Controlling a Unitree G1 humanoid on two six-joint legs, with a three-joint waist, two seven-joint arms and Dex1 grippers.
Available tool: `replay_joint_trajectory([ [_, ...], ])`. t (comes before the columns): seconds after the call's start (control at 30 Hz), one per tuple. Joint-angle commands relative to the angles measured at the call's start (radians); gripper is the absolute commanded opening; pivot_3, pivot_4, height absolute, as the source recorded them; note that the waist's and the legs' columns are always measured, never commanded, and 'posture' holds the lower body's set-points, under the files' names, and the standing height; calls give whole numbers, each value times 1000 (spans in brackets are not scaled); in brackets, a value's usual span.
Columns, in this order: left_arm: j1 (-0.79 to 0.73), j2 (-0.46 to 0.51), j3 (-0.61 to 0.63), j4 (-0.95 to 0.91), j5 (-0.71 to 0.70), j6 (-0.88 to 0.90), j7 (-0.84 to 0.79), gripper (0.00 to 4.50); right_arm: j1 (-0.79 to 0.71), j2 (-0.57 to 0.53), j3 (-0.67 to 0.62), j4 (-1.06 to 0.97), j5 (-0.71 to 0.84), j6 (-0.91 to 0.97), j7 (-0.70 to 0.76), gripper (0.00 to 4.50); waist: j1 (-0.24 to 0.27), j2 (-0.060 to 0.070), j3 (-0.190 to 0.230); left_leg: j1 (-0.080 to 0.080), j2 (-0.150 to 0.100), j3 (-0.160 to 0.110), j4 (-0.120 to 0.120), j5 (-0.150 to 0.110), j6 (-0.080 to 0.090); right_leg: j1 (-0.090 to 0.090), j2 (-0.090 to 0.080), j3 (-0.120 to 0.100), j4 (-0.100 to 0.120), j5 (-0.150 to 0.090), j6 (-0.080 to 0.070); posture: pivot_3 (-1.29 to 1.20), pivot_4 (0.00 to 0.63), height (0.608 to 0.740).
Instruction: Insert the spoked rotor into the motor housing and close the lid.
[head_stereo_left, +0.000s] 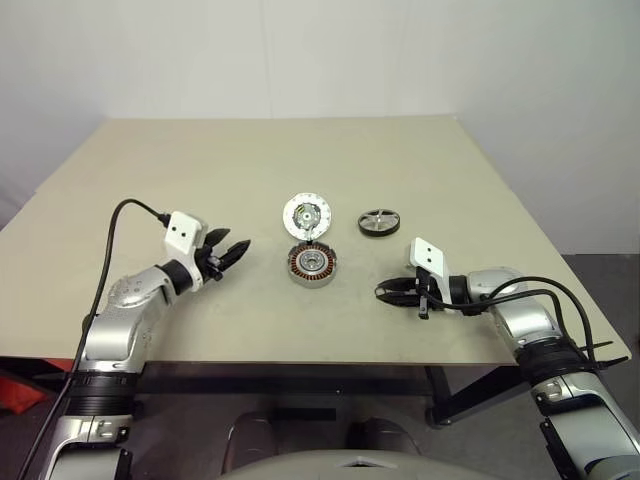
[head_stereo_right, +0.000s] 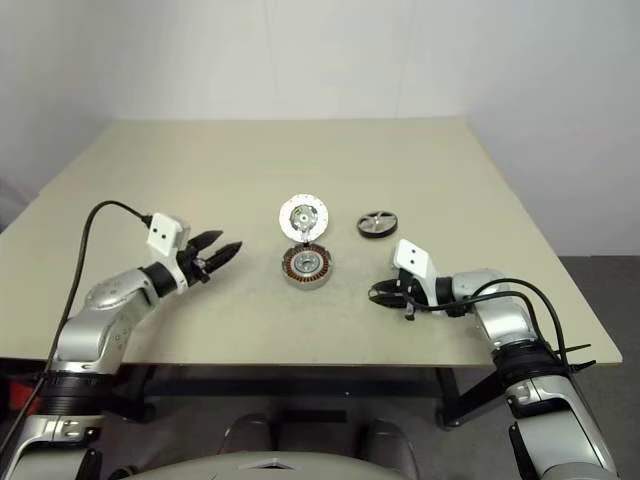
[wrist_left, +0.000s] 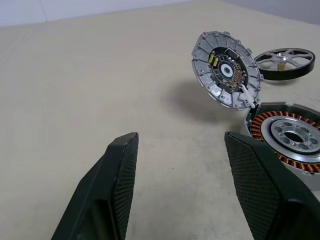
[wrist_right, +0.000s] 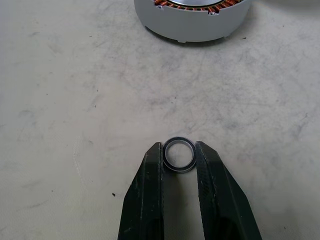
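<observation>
With the lid (head_stereo_left: 306, 214) propped open over the motor housing (head_stereo_left: 312, 264) and the spoked rotor (head_stereo_left: 378, 222) waiting beside, the right end effector (wrist_right: 179, 156) pinches a small ring (wrist_right: 179, 154) near the worktop's (head_stereo_left: 200, 170) front edge, while the left end effector (head_stereo_left: 229, 252) hovers half-open, empty.

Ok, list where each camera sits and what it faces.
Head, two eyes: down over table, both arms, housing, open lid, rotor.
Left wrist: along open left claw toward housing, lid, rotor.
Right wrist: along right claw pinching a small ring; housing beyond.
All share the housing.
</observation>
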Motion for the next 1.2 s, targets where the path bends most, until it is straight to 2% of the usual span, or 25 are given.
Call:
replay_joint_trajectory([
  [0.03, -21, 11, 19, -11, 4, -20, -1, 2886, -29, -1, 2, 18, -16, -6, -10, 594, 0, 0, 0, 0, 0, 0, 0, 0, 0, 0, 0, 0, 0, 0, 0, 0, 0, 740],
  [0.3, -28, 8, 17, -8, 4, -20, -1, 2886, -127, 65, -81, -26, 81, 71, -69, 595, -2, 0, 0, 0, 0, 0, 0, 0, -1, -1, 0, 0, 0, 0, 0, 0, 0, 740],
  [0.57, -36, -1, 9, -3, 11, -22, 0, 2886, -216, 145, -69, -128, 134, 176, -79, 595, 0, 0, 0, -3, 1, 0, -3, 0, 0, -4, 0, 0, 1, 1, -1, 0, 0, 740],
  [0.63, -38, -3, 8, -1, 14, -22, 0, 2886, -237, 170, -58, -124, 132, 200, -86, 595, 0, 0, 0, -5, 1, 0, -3, 0, 0, -7, 0, 0, 1, 3, -6, 0, 0, 740],
  [0.8, -33, -5, 12, -8, 18, -24, 5, 2886, -266, 230, 3, -15, 46, 140, -129, 595, -1, 0, 0, -6, 1, 0, -3, 0, 0, -7, 0, 0, 1, 3, -6, 0, 0, 740],
  [0.93, -18, 0, 23, -21, 16, -23, 7, 2886, -261, 283, 43, -4, 35, 118, -122, 595, -1, 0, 0, -6, 1, 0, -3, 0, 0, -7, 0, 0, 1, 1, -2, 0, 0, 740],
  [1.2, -12, 5, 28, -24, 14, -23, 8, 2886, -278, 334, 75, 55, -9, 106, -161, 595, -1, 0, 0, -6, 1, 0, -3, 0, 0, -7, 0, 1, 1, 3, -6, 0, 0, 740],
])
